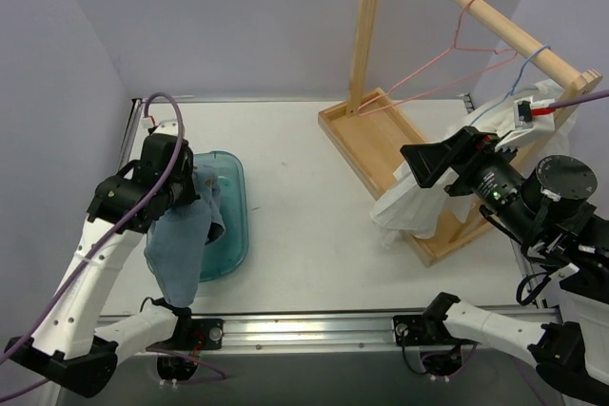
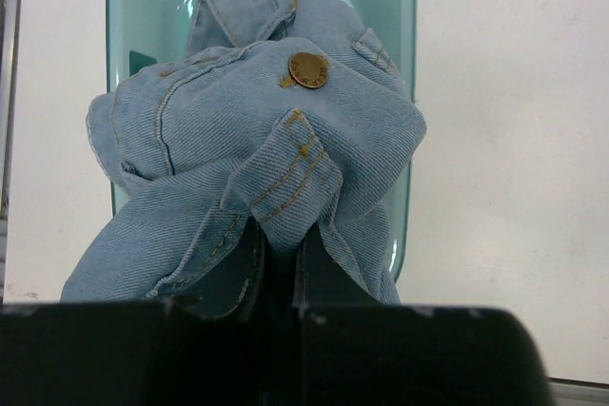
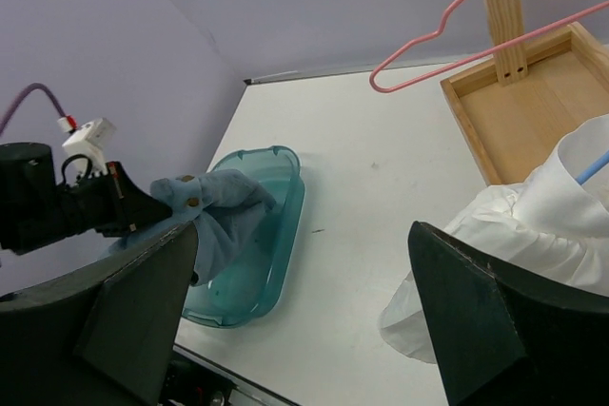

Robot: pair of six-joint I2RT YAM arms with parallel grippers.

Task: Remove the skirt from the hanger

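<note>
The white pleated skirt (image 1: 411, 203) hangs on the light-blue wire hanger (image 1: 520, 68), which hooks over the wooden bar at the right. Its lower folds rest on the rack's base. My right gripper (image 1: 420, 164) is open and empty, just left of the skirt at mid height. In the right wrist view the skirt (image 3: 533, 225) and a bit of the blue hanger (image 3: 592, 167) are beside the right finger, and the gripper (image 3: 304, 235) gapes wide. My left gripper (image 1: 195, 189) is shut on the blue denim garment (image 2: 257, 130) and holds it over the teal tub.
The teal tub (image 1: 234, 225) sits at the left of the table. The wooden rack (image 1: 354, 140) has a tray base and a slanted bar (image 1: 495, 16). An empty pink hanger (image 1: 447, 54) hangs on the bar left of the blue one.
</note>
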